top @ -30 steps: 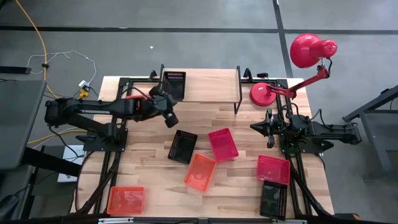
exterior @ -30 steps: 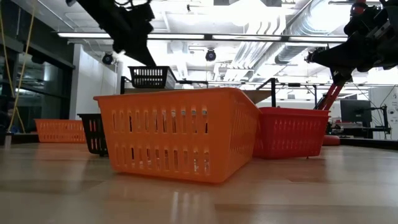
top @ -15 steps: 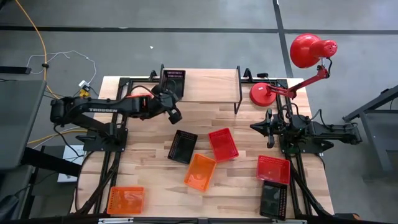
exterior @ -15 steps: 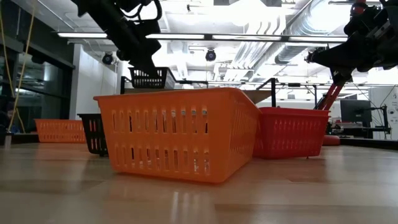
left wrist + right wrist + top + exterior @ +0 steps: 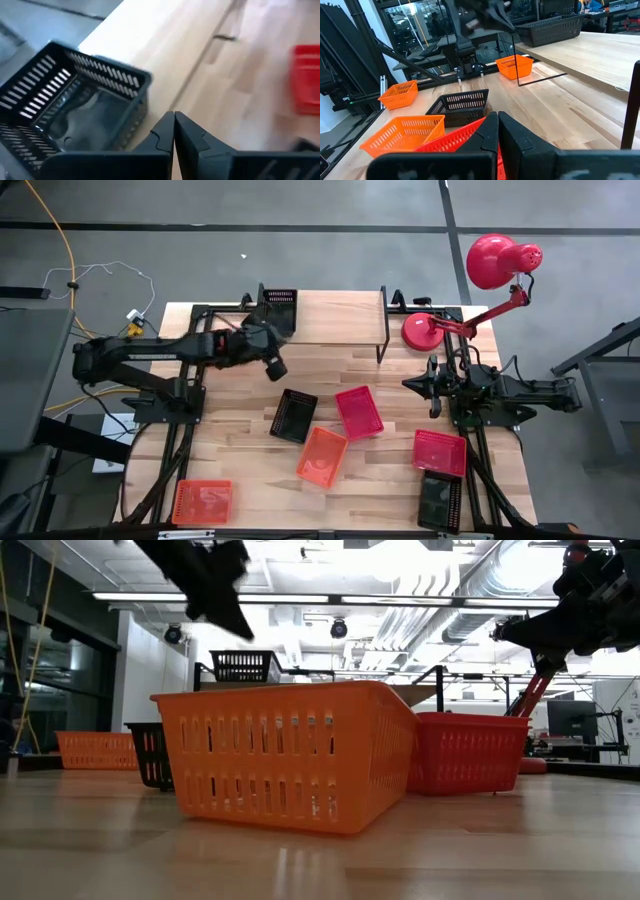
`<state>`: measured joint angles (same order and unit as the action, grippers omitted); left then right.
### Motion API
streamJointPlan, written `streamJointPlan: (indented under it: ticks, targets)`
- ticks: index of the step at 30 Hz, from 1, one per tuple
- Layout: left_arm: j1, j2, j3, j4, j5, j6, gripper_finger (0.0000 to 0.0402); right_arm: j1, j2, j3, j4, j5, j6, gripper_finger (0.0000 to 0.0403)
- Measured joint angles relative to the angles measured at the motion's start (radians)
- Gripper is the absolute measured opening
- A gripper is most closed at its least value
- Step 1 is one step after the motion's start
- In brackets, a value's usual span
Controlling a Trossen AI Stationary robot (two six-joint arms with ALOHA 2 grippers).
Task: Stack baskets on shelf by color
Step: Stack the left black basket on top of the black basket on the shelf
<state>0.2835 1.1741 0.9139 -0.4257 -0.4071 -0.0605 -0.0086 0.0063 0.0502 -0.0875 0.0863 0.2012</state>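
High view: the left claw (image 5: 274, 368) hangs just off the shelf's (image 5: 335, 318) left end, fingers pressed together and holding nothing. A black basket (image 5: 279, 311) sits on that end of the shelf, apart from the claw. Out on the table (image 5: 395, 480) lie another black basket (image 5: 294, 415), an orange basket (image 5: 321, 457) and a red basket (image 5: 359, 411). The right claw (image 5: 432, 388) waits at the table's right side, fingers pressed together too.
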Motion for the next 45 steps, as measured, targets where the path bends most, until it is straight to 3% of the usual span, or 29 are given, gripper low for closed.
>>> streamJointPlan:
  ticks: [5, 9, 14, 19, 24, 30, 38, 45]
  targets:
    - [-0.101, -0.200, 0.002, -0.007, 0.121, -0.087, 0.0000, 0.000, 0.000, 0.000, 0.000, 0.000, 0.000, 0.0000]
    - [-0.207, -0.368, -0.082, 0.112, 0.191, -0.111, 0.0000, 0.000, 0.000, 0.000, 0.000, 0.000, 0.000, 0.0000]
    - [-0.342, -0.545, -0.264, 0.276, 0.189, -0.202, 0.0000, 0.000, 0.000, 0.000, 0.000, 0.000, 0.000, 0.0000]
    - [-0.453, -0.582, -0.365, 0.270, 0.187, -0.266, 0.0000, 0.000, 0.000, 0.000, 0.000, 0.000, 0.000, 0.0000]
    - [-0.507, -0.475, -0.354, 0.213, 0.205, -0.368, 0.0013, 0.000, 0.000, 0.000, 0.000, 0.000, 0.000, 0.0000]
    - [-0.547, -0.218, -0.234, 0.105, 0.282, -0.421, 0.0071, 0.000, 0.000, 0.000, 0.000, 0.000, 0.000, 0.0000]
    - [-0.569, 0.159, -0.018, -0.012, 0.305, -0.372, 0.0179, 0.000, 0.000, 0.000, 0.000, 0.000, 0.000, 0.0000]
    - [-0.574, 0.386, 0.060, -0.019, 0.269, -0.267, 0.0242, 0.000, 0.000, 0.000, 0.000, 0.000, 0.000, 0.0000]
